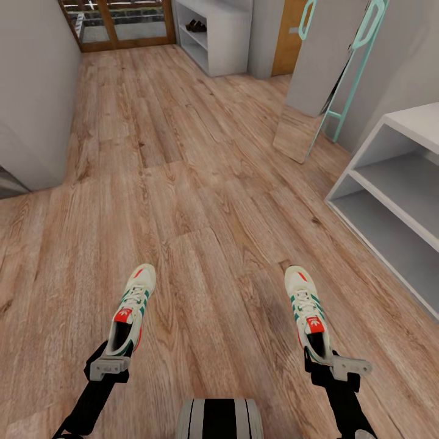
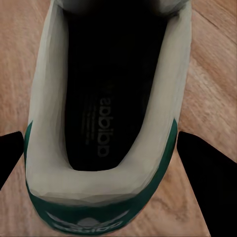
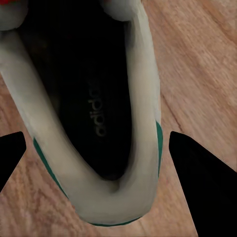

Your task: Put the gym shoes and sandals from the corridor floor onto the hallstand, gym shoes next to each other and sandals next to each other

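The light brown wood-grain plank corridor floor (image 1: 201, 183) stretches ahead of you, and both white lace-up gym shoes with green side stripes are at your arms' ends: the left shoe (image 1: 130, 309) at your left gripper (image 1: 110, 367), the right shoe (image 1: 308, 311) at your right gripper (image 1: 336, 367), well apart from each other. In each wrist view the heel sits between the dark fingers (image 2: 10, 155) (image 3: 197, 168), so the jaws stand apart around the heels; whether they are actually pinching, you cannot tell. The step in hand looks like carrying or lifting the sneakers. The wide white-grey shelf unit with two shallow tiers (image 1: 390, 183) stands just to your right, with the slim teal ladder-like frame (image 1: 350, 79) beyond it. Next you'd drive on ahead to the far white shelf unit and set both shoes side by side on one tier. A dark brown pair, likely the sandals (image 1: 196, 25), already sits there.
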